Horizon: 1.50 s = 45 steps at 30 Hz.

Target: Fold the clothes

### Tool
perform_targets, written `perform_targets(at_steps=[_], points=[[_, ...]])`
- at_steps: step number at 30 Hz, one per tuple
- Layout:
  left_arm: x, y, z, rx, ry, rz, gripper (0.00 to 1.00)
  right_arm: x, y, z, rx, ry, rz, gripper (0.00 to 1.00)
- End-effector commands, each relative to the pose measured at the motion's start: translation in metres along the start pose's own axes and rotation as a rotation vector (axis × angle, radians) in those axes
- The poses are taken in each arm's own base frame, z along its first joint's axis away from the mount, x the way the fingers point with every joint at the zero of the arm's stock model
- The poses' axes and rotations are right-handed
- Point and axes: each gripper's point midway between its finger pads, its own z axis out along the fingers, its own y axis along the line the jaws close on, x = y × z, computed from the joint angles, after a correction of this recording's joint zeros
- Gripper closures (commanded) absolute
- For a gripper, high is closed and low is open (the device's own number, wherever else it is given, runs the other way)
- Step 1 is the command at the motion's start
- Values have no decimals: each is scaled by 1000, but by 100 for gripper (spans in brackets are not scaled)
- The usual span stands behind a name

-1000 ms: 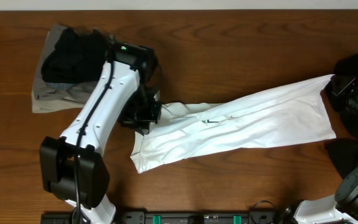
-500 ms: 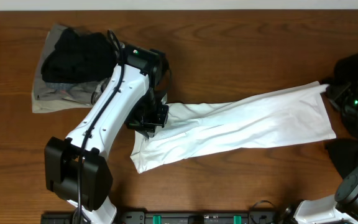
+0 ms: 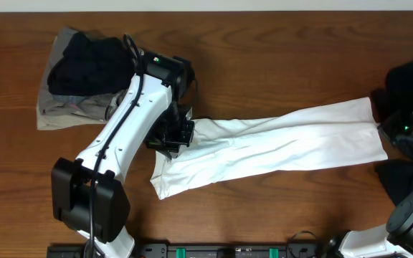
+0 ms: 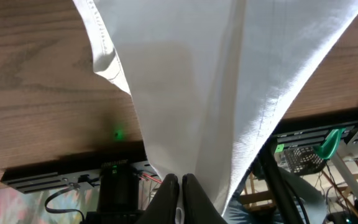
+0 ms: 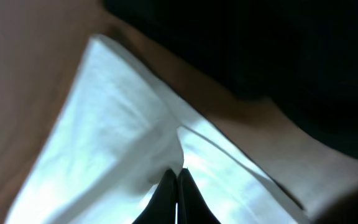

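The clothes in hand are a white T-shirt (image 3: 278, 147), pulled into a long band across the brown table (image 3: 264, 57). My left gripper (image 3: 185, 132) pinches the shirt's left end. In the left wrist view its jaws (image 4: 180, 182) are shut on white cloth (image 4: 191, 93) that fans away from them. At the right end, my right gripper (image 3: 377, 118) holds the other edge. The right wrist view shows that gripper (image 5: 174, 174) shut on a fold of the white cloth (image 5: 104, 155). No print shows on the shirt.
A black garment (image 3: 84, 61) lies on a grey-khaki one (image 3: 56, 115) at the back left, close to the left arm. More black cloth (image 3: 400, 175) lies under the right arm at the table's right edge. A black rail (image 3: 228, 251) runs along the front edge.
The left gripper has shifted a little to the right with its end of the shirt. The right gripper has drawn its end toward the front, and the shirt now lies tauter and narrower.
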Motion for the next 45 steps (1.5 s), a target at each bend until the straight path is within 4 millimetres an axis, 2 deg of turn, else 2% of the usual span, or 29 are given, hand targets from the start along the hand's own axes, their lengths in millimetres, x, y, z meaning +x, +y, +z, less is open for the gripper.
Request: perform_targets(at_steps=[1, 8, 11, 13, 16, 17, 19, 22, 25, 29, 32, 35, 39, 45], points=[[19, 7, -1, -30, 71, -23, 94, -9, -21, -7, 114, -48, 47, 99], [19, 7, -1, -30, 71, -23, 94, -8, -21, -7, 114, -47, 47, 97], [19, 7, -1, -30, 71, -22, 94, -8, -21, -7, 115, -44, 47, 92], [19, 7, -1, -30, 71, -22, 93, -8, -22, -7, 115, -44, 42, 69], [19, 7, -1, -31, 70, -22, 83, -9, -25, -7, 125, -50, 44, 43], [19, 8, -1, -35, 70, -22, 76, -10, -27, -8, 129, -55, 48, 41], [18, 11, -1, -54, 66, -21, 62, -15, -30, -9, 131, -72, 55, 40], [15, 19, -2, -101, 53, -20, 55, -20, -32, -10, 122, -89, 63, 41], [3, 27, -2, -137, 2, -19, 54, -23, -28, -10, 93, -96, 62, 40], [-32, 29, -6, -104, -137, -32, 53, -29, -16, -10, 30, -113, 41, 40], [-66, 34, -13, -72, -267, -50, 50, -31, 11, -11, -113, -116, -86, 43], [-90, 39, -20, -49, -362, -74, 49, -27, 25, -13, -191, -102, -160, 44], [-107, 46, -27, -31, -430, -104, 48, -26, 24, -11, -175, -103, -225, 44], [-111, 47, -29, -29, -444, -105, 48, -30, 22, 8, -184, -123, -403, 39]])
